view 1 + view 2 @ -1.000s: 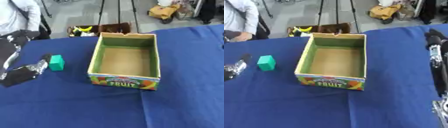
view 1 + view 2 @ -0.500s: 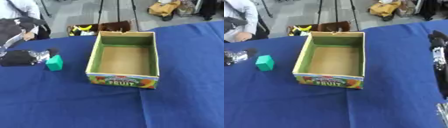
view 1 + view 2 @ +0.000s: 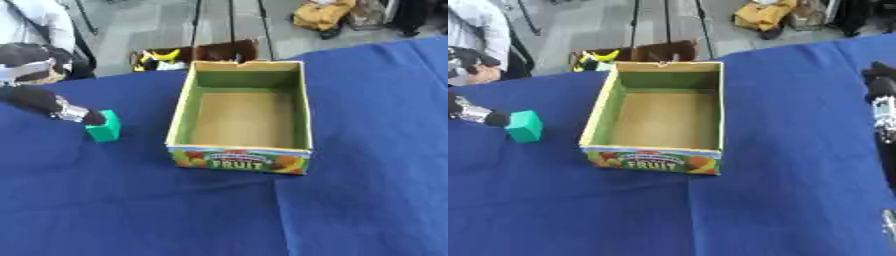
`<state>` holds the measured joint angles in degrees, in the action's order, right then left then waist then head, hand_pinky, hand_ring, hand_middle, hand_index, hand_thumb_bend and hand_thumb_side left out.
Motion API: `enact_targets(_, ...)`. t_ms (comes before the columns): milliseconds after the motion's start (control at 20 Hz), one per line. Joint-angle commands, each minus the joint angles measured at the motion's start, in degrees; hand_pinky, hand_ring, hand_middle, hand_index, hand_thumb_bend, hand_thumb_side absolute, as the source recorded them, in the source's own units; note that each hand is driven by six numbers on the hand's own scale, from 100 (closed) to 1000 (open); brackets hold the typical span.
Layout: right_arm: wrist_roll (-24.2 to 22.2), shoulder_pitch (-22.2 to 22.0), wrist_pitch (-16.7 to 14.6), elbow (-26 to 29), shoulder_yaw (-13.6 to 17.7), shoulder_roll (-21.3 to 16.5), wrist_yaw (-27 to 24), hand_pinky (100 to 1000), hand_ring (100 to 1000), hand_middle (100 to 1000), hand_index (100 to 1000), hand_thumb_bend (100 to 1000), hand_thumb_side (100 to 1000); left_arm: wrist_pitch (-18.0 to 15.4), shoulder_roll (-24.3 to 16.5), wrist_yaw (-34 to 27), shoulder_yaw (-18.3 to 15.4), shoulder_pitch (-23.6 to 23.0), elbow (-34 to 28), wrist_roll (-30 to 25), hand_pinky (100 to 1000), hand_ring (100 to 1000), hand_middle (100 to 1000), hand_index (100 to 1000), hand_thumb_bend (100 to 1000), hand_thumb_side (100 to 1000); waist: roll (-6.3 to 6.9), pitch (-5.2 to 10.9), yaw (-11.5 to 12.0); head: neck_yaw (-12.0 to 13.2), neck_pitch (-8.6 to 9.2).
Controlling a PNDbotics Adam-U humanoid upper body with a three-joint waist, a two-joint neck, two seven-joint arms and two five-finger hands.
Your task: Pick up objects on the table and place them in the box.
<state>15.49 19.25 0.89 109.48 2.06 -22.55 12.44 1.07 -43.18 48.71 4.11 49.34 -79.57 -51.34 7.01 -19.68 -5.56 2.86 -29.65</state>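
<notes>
Green block [image 3: 103, 131] sits on the blue-draped worktop [image 3: 219, 215] at nine o'clock from the open fruit box [image 3: 242, 116], well apart from its wall. It looks rigid, light and flat-faced, so opposite side faces are likely the best hold. The left hand [image 3: 80, 115] reaches for it from nine o'clock, fingertips still well above it; whether they are spread or closed I cannot tell. The right arm [image 3: 880, 105] hangs at three o'clock.

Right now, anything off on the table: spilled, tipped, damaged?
Nothing stands out. The fruit box sits upright and empty on the blue tablecloth; the green block rests left of it with the left hand in the air above its level.
</notes>
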Motion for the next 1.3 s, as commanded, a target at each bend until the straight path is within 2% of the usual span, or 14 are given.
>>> enact_targets(50,-0.2,0.9,-0.1,0.4,0.0,-1.6,-0.2,864,903,826,918,100,1000,-0.5,-2.0,-0.7,0.5,2.3,6.0,-0.6,809,866,961,1000,827,664,-0.28,1.29,-0.3,0.6,0.44)
enact_targets(200,-0.4,1.2,-0.1,0.4,-0.1,-1.5,-0.3,864,903,826,918,100,1000,-0.5,-1.0,-0.2,0.5,4.0,10.7,-0.6,801,861,968,1000,772,642,-0.42,1.10,-0.9,1.1,0.86)
enact_targets(300,-0.4,1.4,0.0,0.3,-0.1,-1.4,-0.3,864,903,826,917,100,1000,-0.5,-0.3,0.7,0.2,4.8,13.0,-0.6,792,857,979,1000,700,621,-0.57,0.94,-1.2,1.3,1.11)
enact_targets(600,-0.5,1.8,0.0,0.3,-0.1,-1.4,-0.5,864,903,825,917,100,1000,0.2,1.7,3.0,-1.3,6.4,18.0,-0.5,781,841,979,1000,578,594,-0.83,0.28,-2.0,2.0,1.90)
enact_targets(850,-0.6,2.1,0.1,0.3,-0.1,-1.4,-0.6,864,903,825,917,100,1000,0.4,2.5,6.1,-1.8,7.5,21.6,0.0,784,840,977,1000,438,553,-1.02,-0.26,-2.6,2.5,2.25)
enact_targets(1000,-0.6,2.2,0.1,0.3,-0.1,-1.4,-0.7,865,903,825,917,100,1000,0.3,2.6,7.0,-1.8,7.6,22.5,-0.5,786,842,985,1000,452,538,-1.08,-0.51,-2.8,2.6,2.35)
enact_targets(1300,-0.6,2.3,0.1,0.3,-0.1,-1.3,-0.8,865,904,825,915,100,1000,0.1,2.7,8.3,-1.6,7.7,23.7,-0.6,786,845,1000,1000,393,538,-1.03,-0.80,-2.9,3.4,3.64)
